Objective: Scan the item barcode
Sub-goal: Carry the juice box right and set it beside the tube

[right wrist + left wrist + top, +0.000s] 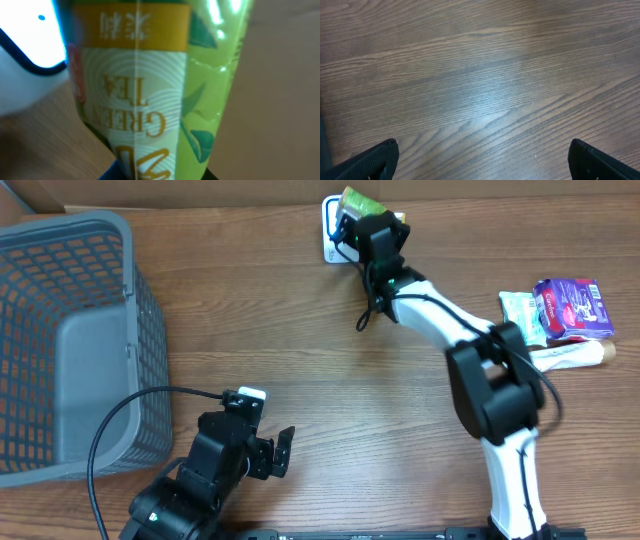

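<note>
The item is a green tea packet [357, 199], light green with gold lettering. My right gripper [366, 228] is shut on it at the far middle of the table. In the right wrist view the packet [150, 90] fills the middle of the frame, and dark finger edges show beside its lower end at the gripper [160, 176]. The white scanner [329, 232] lies just left of the packet, its lit screen [30, 35] close against it. No barcode shows. My left gripper [272, 448] hovers open over bare wood near the front, empty [482, 161].
A grey mesh basket [60, 340] fills the left side. At the right edge lie a purple packet [575, 308], a teal packet [520, 310] and a white tube [572, 356]. A black cable [120, 415] loops from the left arm.
</note>
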You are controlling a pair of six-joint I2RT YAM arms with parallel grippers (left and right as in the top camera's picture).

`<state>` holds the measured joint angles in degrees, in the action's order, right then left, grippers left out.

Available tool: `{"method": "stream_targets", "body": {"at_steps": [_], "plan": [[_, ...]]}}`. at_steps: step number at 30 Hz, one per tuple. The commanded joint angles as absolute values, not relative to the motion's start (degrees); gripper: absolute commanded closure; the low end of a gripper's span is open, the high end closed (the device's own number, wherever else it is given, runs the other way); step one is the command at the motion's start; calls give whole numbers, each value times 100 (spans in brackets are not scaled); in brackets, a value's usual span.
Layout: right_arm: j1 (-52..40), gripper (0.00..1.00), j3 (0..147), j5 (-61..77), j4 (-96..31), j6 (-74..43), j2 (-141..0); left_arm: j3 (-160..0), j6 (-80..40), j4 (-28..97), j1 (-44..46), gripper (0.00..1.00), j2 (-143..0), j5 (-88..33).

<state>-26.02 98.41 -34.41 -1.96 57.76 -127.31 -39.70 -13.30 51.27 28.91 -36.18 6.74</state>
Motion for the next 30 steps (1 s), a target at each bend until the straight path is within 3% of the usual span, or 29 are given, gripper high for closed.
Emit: {"method": "stream_targets", "body": {"at_steps": [1, 10, 21, 25, 30], "plan": [[-2823, 96, 10057, -3503, -838, 4145, -11174, -3953, -1240, 5118, 2936, 0, -3627, 749], [-2729, 96, 10057, -1168, -4016, -82, -9015, -3953, -1240, 5118, 2936, 1, -3627, 749], [-506, 96, 9996, -764, -6801, -3122, -8241, -3953, -1240, 5118, 2936, 0, -3627, 749], [438, 96, 9445, -766, -7282, -4235, -8241, -3953, -1240, 5118, 2936, 0, -3627, 749], [1295, 96, 8184, -757, -6914, -5039, -8241, -3953, -1240, 5118, 2936, 0, -3627, 749]]}}
